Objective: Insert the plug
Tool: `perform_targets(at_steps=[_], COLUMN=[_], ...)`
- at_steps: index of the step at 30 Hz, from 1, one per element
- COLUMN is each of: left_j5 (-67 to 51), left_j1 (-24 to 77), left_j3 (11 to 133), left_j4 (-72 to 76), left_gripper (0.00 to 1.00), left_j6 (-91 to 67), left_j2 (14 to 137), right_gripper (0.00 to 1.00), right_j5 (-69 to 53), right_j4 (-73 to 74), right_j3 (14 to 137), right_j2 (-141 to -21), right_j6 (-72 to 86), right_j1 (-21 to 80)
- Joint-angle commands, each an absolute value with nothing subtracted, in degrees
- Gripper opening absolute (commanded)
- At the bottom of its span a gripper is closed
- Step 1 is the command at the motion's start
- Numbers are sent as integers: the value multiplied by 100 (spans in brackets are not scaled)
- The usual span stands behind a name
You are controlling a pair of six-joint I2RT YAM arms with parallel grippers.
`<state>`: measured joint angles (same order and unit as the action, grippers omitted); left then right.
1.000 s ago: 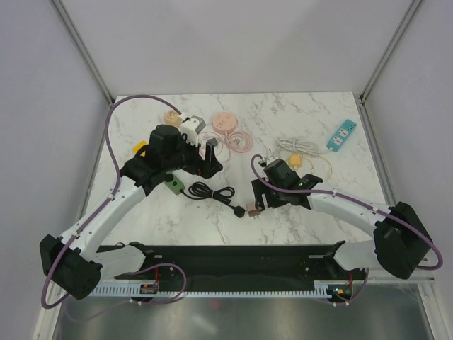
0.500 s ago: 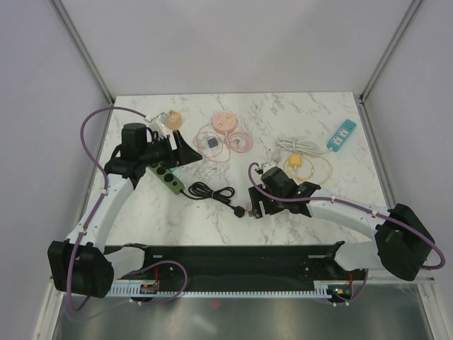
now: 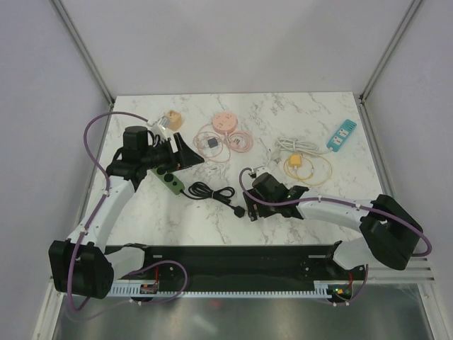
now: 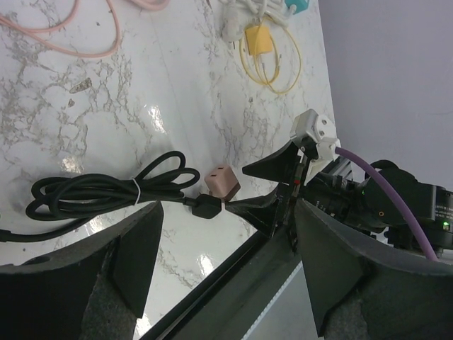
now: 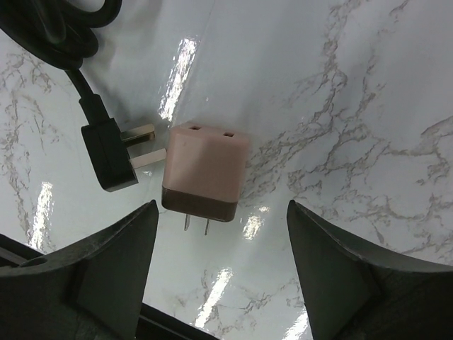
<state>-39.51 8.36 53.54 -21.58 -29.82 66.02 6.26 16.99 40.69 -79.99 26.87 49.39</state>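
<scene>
The black plug lies flat on the marble with its brass prongs touching the side of a pink adapter that has a brown base and two pins. My right gripper hovers open right over the adapter, one finger on each side, touching nothing. From above, the right gripper covers the adapter, and the plug shows just left of it. The plug's coiled black cord runs to a green power strip. My left gripper is open and empty above that strip's far end.
At the back lie an orange adapter, a pink reel with looped cord and a small black block. A white cord, a yellow cable and a blue power strip lie to the right.
My left arm swung back to the left, off the table's middle, uncovering the green strip, and its jaws narrowed a little. My right gripper slid left over the pink adapter.
</scene>
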Motion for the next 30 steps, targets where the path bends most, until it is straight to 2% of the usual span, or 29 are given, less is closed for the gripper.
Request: perform_targets(at_steps=[1,9,12,16,17,22,24,30], left_j5=[-4096,-4122,-4166,-4218,-4254,-4816,-4947,-5028], left_j1=[809,809,809,809,809,905,1028,1836], left_j3=[5186,4992,5001,4957,4957,5001,5036,5326], left_j4=[-1820,-1767,-1758,-1767,-1758,-1784,-1793,-1828], left_gripper=[81,78,76,73,72,66,63,63], left_j6=[-3304,-3278,-3261,-3208,-3191,-2866,-2787,-2795], left_j2=[6609,6741,6802,6882,6891,7145,7251,7716], right_gripper=[81,76,68,50,42,17,14,13], right_j5=[800,887,993,1011,1011,976,827,36], right_j4=[1362,1151,1151,1160,1195,1494,1538,1257], right_j3=[4025,4157,4192,4184,4184,4289,4350,4403], right_j2=[-8199,-8525,-8561,-8430,-8377,-7772,-7551,-6760], right_j6=[2769,2786,2777,2786,2795,2778,2664,2531], right_j1=[5027,5141,5142,5159,5150,5150,5150,5150])
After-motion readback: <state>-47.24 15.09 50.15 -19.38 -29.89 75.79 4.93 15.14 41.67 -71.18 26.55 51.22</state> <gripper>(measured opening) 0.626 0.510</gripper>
